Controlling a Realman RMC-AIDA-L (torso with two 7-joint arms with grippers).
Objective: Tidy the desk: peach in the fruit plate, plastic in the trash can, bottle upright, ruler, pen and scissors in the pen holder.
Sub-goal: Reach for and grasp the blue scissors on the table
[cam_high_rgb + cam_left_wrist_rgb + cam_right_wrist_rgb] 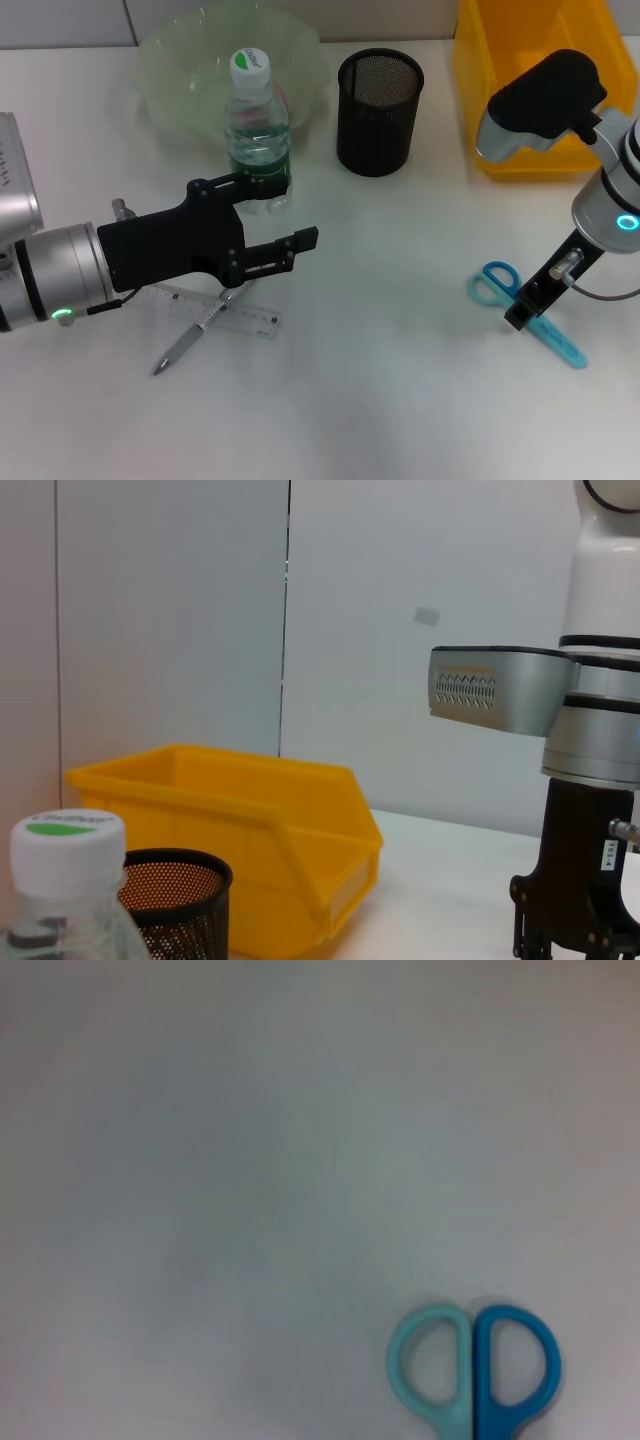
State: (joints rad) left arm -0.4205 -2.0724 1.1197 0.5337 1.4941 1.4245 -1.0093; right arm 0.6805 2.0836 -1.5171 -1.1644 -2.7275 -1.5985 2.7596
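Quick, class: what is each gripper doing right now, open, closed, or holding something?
Left gripper: open, empty, next to the upright bottle.
Right gripper: down on the scissors; part open.

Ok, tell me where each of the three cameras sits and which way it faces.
Head: high, looking down on the desk; both arms show, left tool by the bottle, right tool over the scissors.
Left wrist: low, facing across the desk at the yellow bin and pen holder; shows the right arm.
Right wrist: facing straight down at the scissors' handles; no body.
Shared: scissors in head and right wrist; bottle, holder, bin in head and left wrist.
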